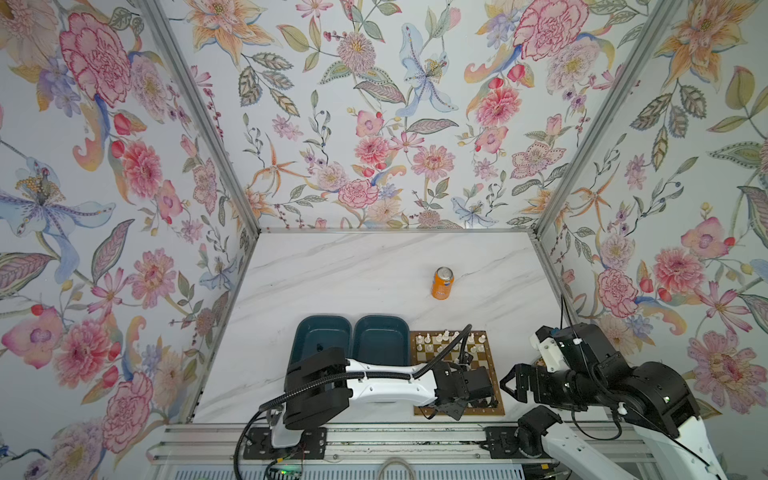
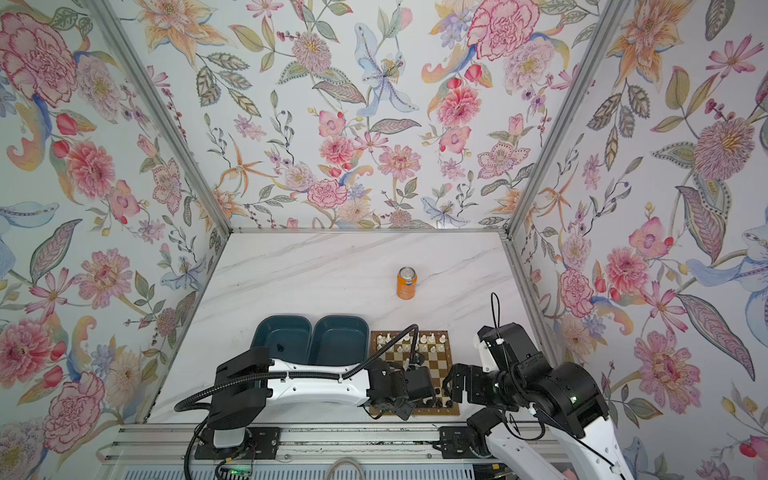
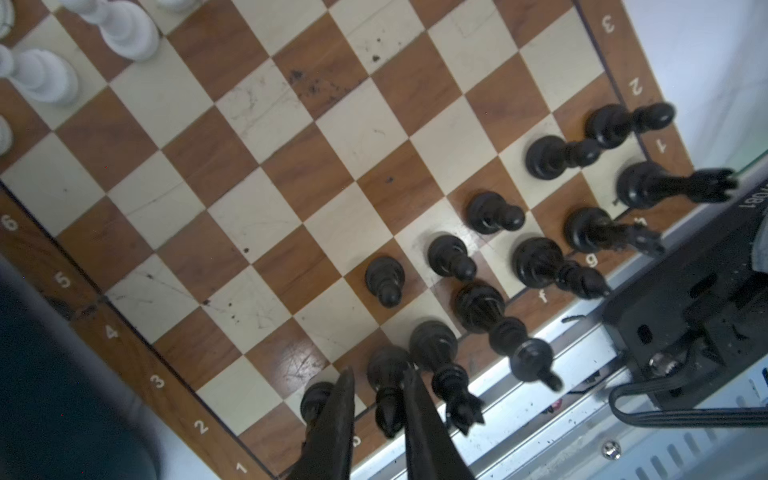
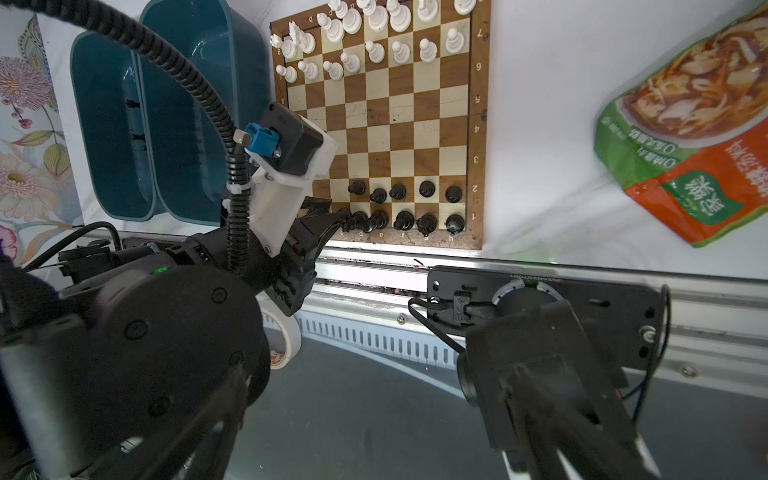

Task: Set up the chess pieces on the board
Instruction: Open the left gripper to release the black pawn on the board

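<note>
Since the black bishop (image 3: pixel 390 399) stands upright between our left gripper's (image 3: pixel 379 374) narrowly parted jaws on the board's (image 3: pixel 266 174) near rank, we judge straight up the exit; our right gripper (image 1: pixel 510 384) gapes, farther off.

The board (image 4: pixel 399 137) is checked cream and dark brown inside a brown border with white lettering; the white chess pieces (image 4: pixel 376 52) are matt, the black chess pieces (image 4: pixel 453 194) glossy. The trays (image 1: pixel 376 334) are dark teal, the can (image 1: pixel 442 286) orange, the pouch (image 4: pixel 690 166) green and orange-red. The desk (image 1: pixel 353 270) is white marble with grey veins, the walls (image 1: pixel 374 124) pastel floral.
</note>
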`<state>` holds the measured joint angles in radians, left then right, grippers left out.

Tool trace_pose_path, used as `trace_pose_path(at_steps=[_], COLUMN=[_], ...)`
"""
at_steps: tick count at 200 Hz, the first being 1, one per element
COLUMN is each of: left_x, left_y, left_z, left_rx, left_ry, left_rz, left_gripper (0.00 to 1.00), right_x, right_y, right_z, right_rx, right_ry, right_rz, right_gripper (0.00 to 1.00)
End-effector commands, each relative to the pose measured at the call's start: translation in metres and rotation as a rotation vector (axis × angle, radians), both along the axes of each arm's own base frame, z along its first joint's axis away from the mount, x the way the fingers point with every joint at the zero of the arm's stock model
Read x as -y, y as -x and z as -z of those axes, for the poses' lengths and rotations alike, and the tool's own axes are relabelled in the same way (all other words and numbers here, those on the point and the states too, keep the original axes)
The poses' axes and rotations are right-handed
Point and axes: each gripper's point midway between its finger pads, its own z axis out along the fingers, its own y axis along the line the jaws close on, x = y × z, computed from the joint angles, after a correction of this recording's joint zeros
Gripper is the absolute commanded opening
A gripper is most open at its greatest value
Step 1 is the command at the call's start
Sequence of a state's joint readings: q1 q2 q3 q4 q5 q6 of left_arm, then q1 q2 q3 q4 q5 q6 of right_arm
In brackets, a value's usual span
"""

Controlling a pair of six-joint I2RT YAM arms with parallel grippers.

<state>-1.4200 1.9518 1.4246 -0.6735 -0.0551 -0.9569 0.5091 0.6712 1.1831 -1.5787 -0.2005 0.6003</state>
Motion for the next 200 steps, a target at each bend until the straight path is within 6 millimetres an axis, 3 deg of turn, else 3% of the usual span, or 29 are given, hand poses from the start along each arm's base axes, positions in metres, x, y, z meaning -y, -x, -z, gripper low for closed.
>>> trace_pose_path(at_steps=[1, 69, 142, 200], left_x=[-0.003, -0.007, -0.003, -0.001], left_y=[-0.006, -0.006, -0.007, -0.008], left_z=[0.002, 0.003, 0.000, -0.006], left_rx=[0.002, 0.002, 0.005, 0.011], left_ry=[-0.036, -0.057, -0.047, -0.043], left_rz=[0.001, 0.004, 0.007, 0.006], left_gripper=[0.24, 0.24, 0.32, 0.32], right_x=[0.006, 0.006, 0.005, 0.004], right_y=[0.004, 0.001, 0.000, -0.001], right_z=[-0.001, -0.002, 0.000, 0.001], right_rx=[0.005, 0.007, 0.002, 0.003], right_ry=[0.014, 0.023, 0.029, 0.026], right_rz=[0.016, 0.010, 0.003, 0.001], right_gripper=[0.99, 0.99, 0.99, 0.99])
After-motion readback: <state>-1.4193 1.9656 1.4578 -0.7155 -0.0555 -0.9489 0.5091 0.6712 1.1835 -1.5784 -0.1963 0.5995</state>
